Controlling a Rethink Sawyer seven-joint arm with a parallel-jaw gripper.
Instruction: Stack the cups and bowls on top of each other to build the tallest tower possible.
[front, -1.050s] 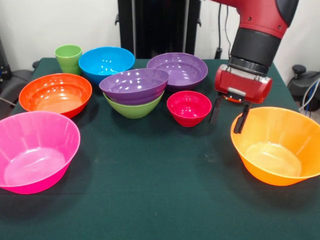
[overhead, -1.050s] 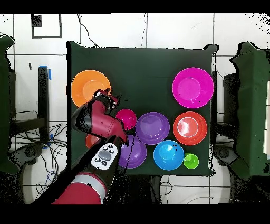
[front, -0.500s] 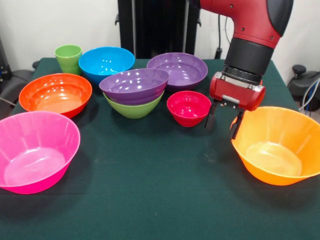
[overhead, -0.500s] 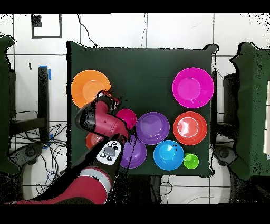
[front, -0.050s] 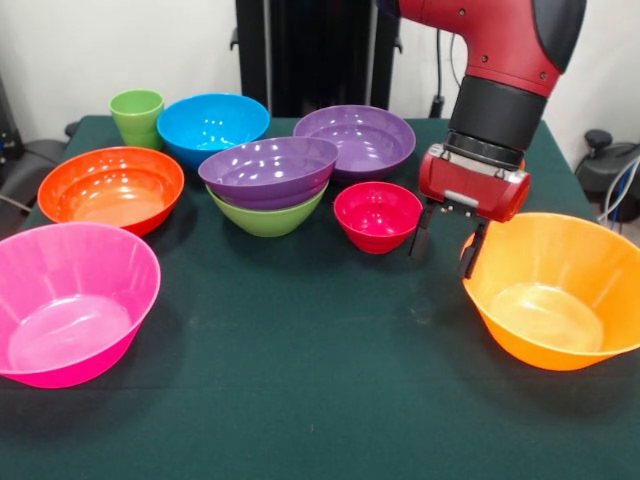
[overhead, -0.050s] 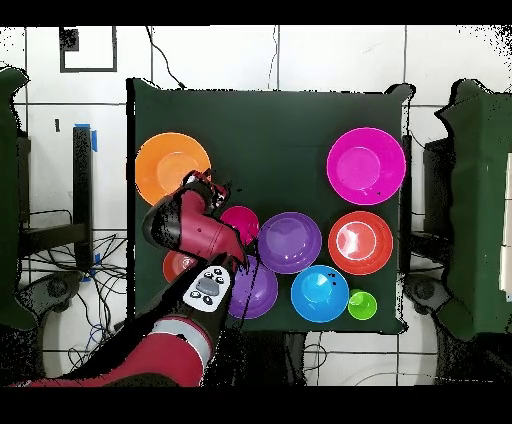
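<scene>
My gripper (front, -0.050s: 441, 258) hangs open and empty just above the cloth, in the gap between the small magenta bowl (front, -0.050s: 378, 215) and the large orange bowl (front, -0.050s: 555, 290); one finger is close to the orange rim. The tower (front, -0.050s: 268, 183) is a purple bowl nested in a green bowl at mid-table. Behind stand a purple bowl (front, -0.050s: 356, 138), a blue bowl (front, -0.050s: 212, 124) and the lime-green cup (front, -0.050s: 137, 116). A red-orange bowl (front, -0.050s: 111, 187) and a large pink bowl (front, -0.050s: 68, 300) sit at the left. From overhead, the gripper (overhead, -0.050s: 213, 190) is beside the orange bowl (overhead, -0.050s: 172, 167).
In the overhead view the arm (overhead, -0.050s: 200, 240) covers part of the purple bowl (overhead, -0.050s: 252, 290) and most of a small orange bowl (overhead, -0.050s: 174, 266). The dark green table (front, -0.050s: 320, 400) has bare cloth along the front. A black pedestal stands behind.
Over the last second the gripper shifted left in the front view, away from the large orange bowl's rim toward the small magenta bowl. It has held still for the last half second.
</scene>
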